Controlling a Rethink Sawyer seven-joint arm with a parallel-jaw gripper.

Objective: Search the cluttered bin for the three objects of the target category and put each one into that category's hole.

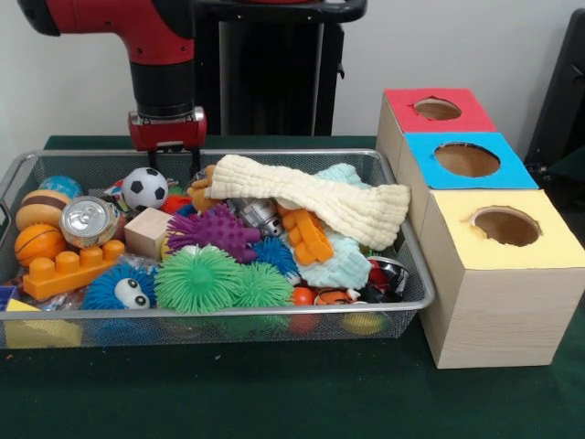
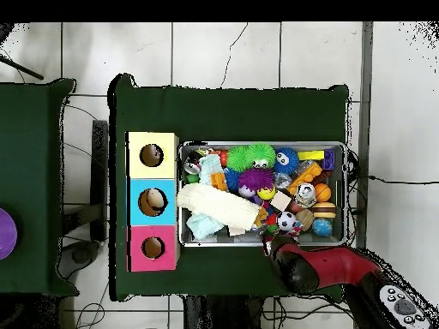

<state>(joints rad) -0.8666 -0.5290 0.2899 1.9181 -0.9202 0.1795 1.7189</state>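
The silver wire mesh bin (image 1: 274, 316) is full of toys; it also shows in the overhead view (image 2: 345, 193). No knotted rope toy shows in either view. My gripper (image 1: 175, 169) hangs at the bin's far edge, just behind a small soccer ball (image 1: 144, 187). Its two dark fingers stand apart with nothing between them. In the overhead view the red arm (image 2: 321, 266) covers the gripper. The yellow-faced wooden box (image 1: 457, 229) stands nearest the camera, to the right of the bin, and its round hole (image 1: 505, 226) is open. That box (image 2: 137, 141) and its hole (image 2: 152, 155) also show from overhead.
A cream knitted cloth (image 1: 311, 197) lies across the pile over a pale blue cloth (image 1: 343, 265). Green (image 1: 196, 282), purple (image 1: 215, 229) and blue (image 1: 119, 288) spiky balls, a can (image 1: 89, 221), a wooden block (image 1: 146, 233) and orange bricks (image 1: 73, 270) fill the bin. Blue-faced (image 1: 420, 151) and red-faced (image 1: 402, 101) boxes stand behind the yellow one.
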